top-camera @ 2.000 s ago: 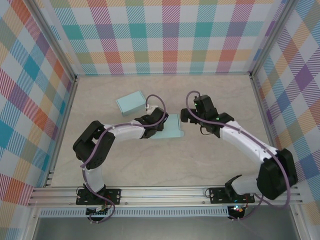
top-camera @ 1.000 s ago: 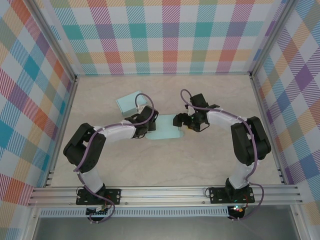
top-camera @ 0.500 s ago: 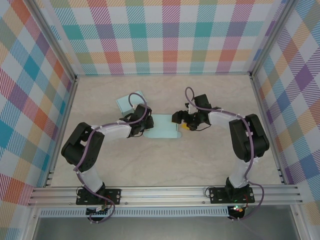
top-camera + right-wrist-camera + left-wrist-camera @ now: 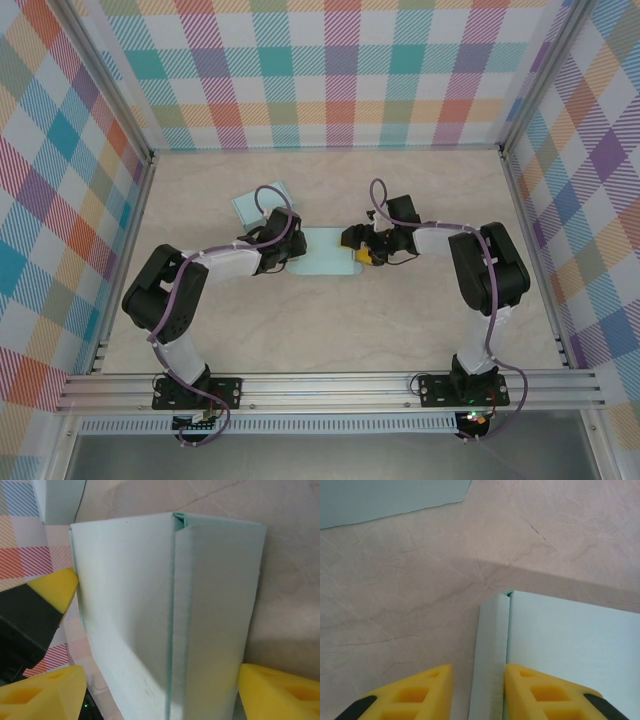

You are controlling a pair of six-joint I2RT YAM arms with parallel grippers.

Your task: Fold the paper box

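Both arms have closed in on the paper box (image 4: 325, 253) lying mid-table (image 4: 420, 330): the left gripper (image 4: 479, 682) straddles its raised flap, pinching or not I cannot tell, while the right gripper (image 4: 358, 250) brackets the opposite end, released, seemingly to brace it.

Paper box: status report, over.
Left gripper astride a side flap of the paper box. Right gripper wide, astride its other end. Second box behind, apart.

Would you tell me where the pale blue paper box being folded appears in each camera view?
Top external: paper box at the centre.
Left wrist: paper box at lower right.
Right wrist: paper box across the middle.
Shared landmark: the beige marbled table under it.
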